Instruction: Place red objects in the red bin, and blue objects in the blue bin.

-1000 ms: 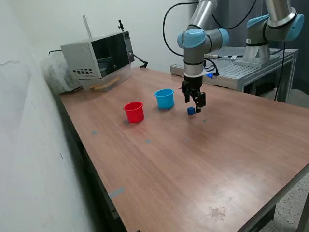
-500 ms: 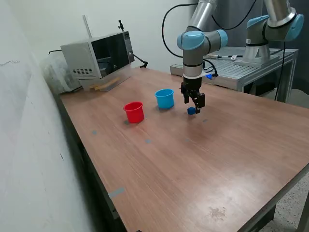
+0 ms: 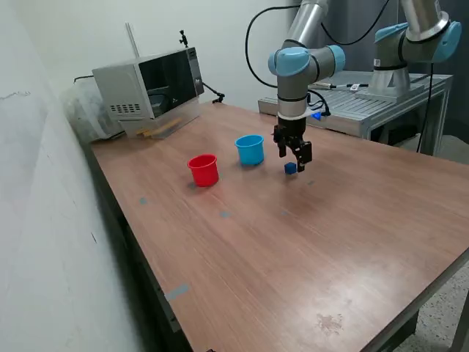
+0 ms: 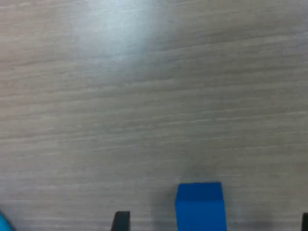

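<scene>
Near half of the brown wood-grain laminate table (image 3: 308,257) is bare apart from a few small tape marks; all the action is toward the far edge.

Small dark blue cube (image 3: 290,168) sits on the table just under the black two-finger gripper (image 3: 302,155), which hangs from the grey-and-blue arm. Wrist view: cube (image 4: 200,206) lies between the two black fingertips (image 4: 121,220), gaps on both sides, nothing touching it. Jaws spread wide, empty.

Step in hand, by my read: grasp this cube. To do it well:
- Cube sits off-centre between the fingers in the wrist view, nearer one side. Re-centre before closing or one finger will shove it sideways.
- Cube faces look roughly square to the fingers; keep the wrist angle, no twist needed.
- Descend straight until the tips straddle the cube's sides, stopping short of the tabletop.
- Close gently; the small hard cube may pop out if pinched on an edge.

Farther back: small round light blue plastic cup (image 3: 250,149), upright, near the cube on the exterior view's left; this is the target, so a short lift and carry. Small round red plastic cup (image 3: 204,170) stands beside it, farther left, apart. Lift clear of the rim. No red cubes visible; cup contents can't be seen.

Far left corner: grey microwave (image 3: 150,89).
</scene>
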Action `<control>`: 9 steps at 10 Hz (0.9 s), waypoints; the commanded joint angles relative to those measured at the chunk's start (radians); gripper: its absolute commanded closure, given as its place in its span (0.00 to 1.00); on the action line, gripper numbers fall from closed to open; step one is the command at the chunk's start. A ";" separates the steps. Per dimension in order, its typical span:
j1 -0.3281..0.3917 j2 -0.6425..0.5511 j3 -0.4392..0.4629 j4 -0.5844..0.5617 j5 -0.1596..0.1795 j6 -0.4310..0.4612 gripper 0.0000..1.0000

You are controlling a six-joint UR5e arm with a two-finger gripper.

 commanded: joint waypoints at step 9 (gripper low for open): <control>-0.009 -0.003 0.004 0.001 0.002 -0.065 0.00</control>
